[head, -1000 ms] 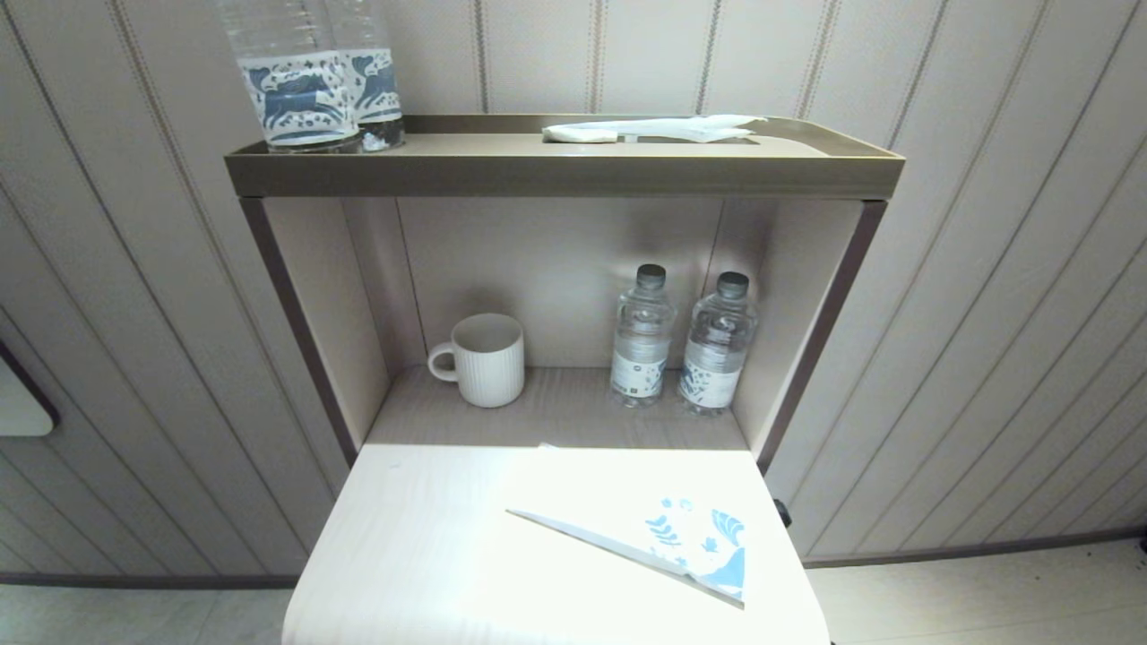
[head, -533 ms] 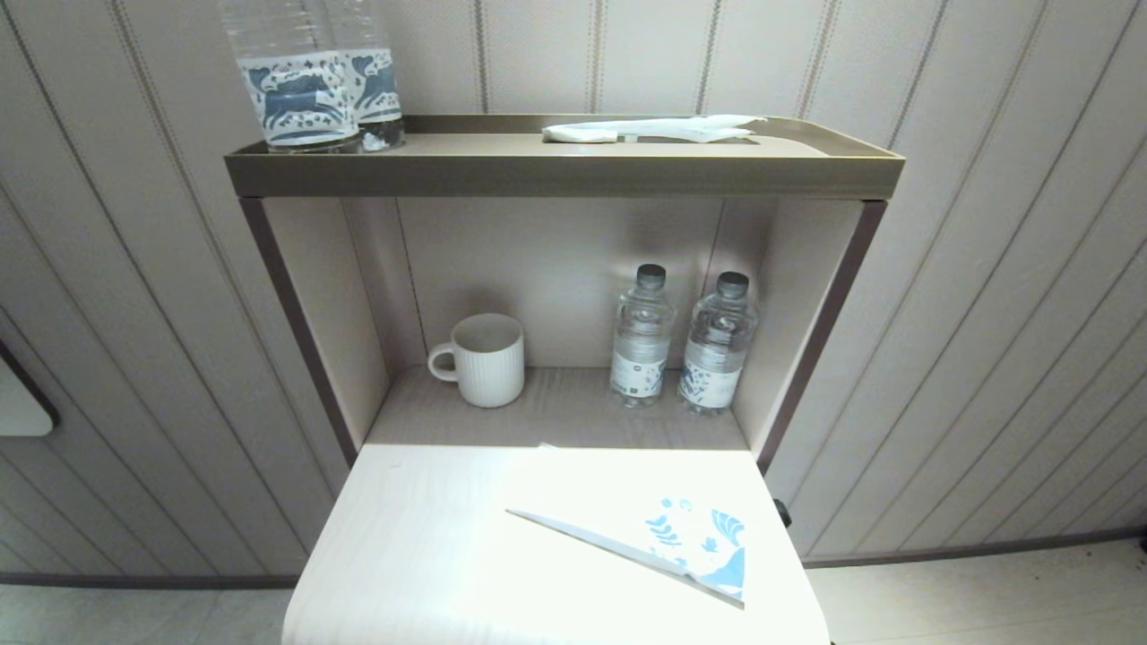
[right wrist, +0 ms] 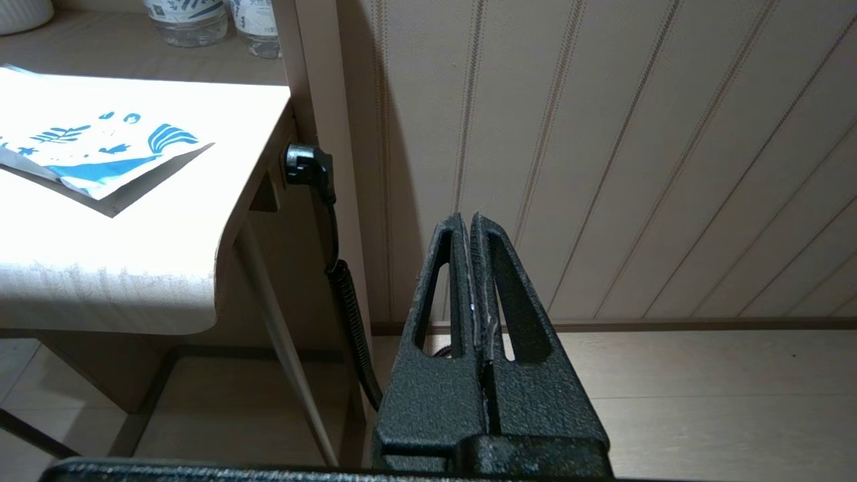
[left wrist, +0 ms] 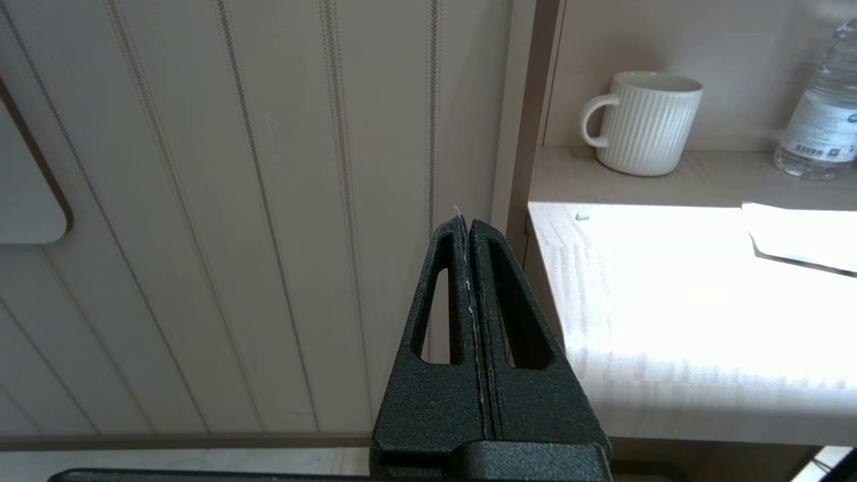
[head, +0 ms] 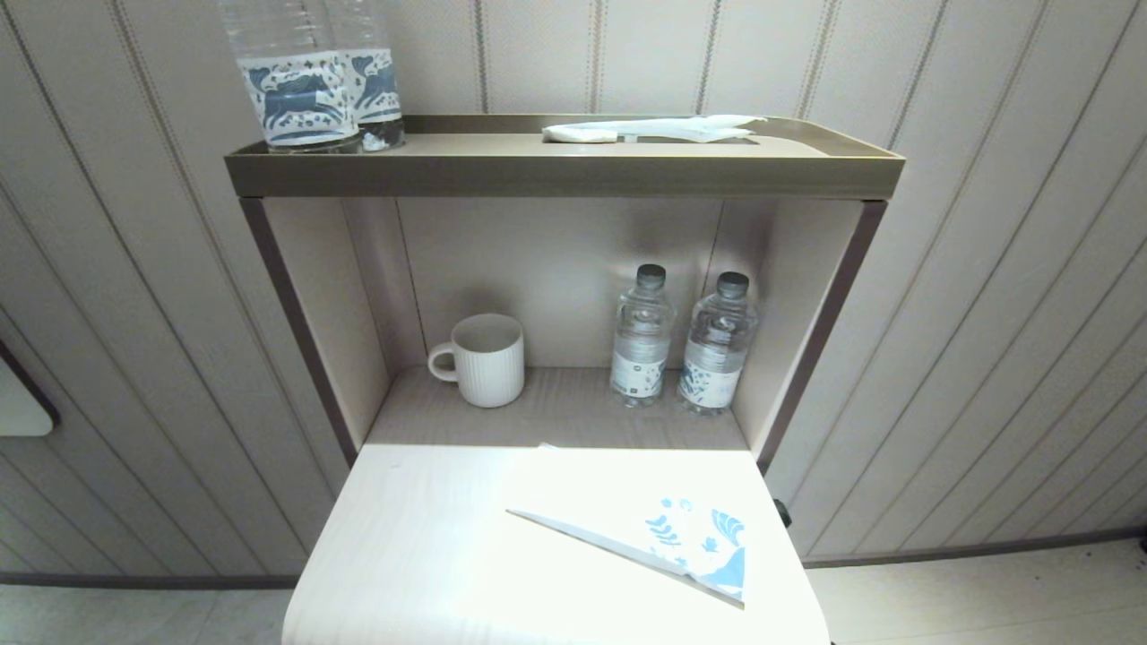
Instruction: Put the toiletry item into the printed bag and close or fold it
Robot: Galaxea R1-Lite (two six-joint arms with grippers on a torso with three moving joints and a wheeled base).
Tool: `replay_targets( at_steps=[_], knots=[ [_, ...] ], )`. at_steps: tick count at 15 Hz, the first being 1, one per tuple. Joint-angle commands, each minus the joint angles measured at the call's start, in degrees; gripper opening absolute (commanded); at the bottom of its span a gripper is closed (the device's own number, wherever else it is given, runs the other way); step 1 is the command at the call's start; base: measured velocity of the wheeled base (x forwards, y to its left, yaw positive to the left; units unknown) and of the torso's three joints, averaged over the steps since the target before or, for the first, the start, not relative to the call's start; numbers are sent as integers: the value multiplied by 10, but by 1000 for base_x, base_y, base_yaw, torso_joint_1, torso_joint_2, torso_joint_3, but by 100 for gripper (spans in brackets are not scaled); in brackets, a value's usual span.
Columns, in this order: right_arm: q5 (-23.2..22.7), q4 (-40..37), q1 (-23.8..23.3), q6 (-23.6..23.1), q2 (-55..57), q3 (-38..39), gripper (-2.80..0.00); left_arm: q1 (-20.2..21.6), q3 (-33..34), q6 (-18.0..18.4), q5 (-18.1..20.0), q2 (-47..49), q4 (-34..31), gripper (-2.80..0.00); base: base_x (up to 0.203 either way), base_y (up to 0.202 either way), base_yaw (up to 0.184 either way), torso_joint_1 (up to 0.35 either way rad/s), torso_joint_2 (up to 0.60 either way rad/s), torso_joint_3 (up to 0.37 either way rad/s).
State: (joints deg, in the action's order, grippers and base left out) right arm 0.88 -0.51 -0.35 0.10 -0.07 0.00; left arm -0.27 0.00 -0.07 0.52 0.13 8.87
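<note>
Both closed, empty hands, left hand [left wrist: 468, 227] and right hand [right wrist: 469, 221], hang beside the pale worktop [head: 430, 537]; first fetch the flat white packet [head: 654, 130] (top shelf), leaving the flat white blue-printed plastic bag [head: 690, 542] undisturbed.

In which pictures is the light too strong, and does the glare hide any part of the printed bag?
Head view: strong glare whitens the table top, so the printed bag shows only its blue motifs and one edge. Left wrist view: the table top is also washed out, while the mug in the shaded shelf stays clear. Right wrist view: the bag's white part merges with the bright table top, though its print is readable.
</note>
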Motion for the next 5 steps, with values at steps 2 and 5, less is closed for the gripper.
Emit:
replay_targets(
  at_steps=[2, 5],
  knots=[
    [0, 0, 0, 0, 1, 0, -280, 1, 0, 0, 0, 0, 1, -280, 0, 0, 0, 0, 0, 0],
    [0, 0, 0, 0, 1, 0, -280, 0, 0, 3, 2, 0, -3, -280, 0, 0, 0, 0, 0, 0]
  ],
)
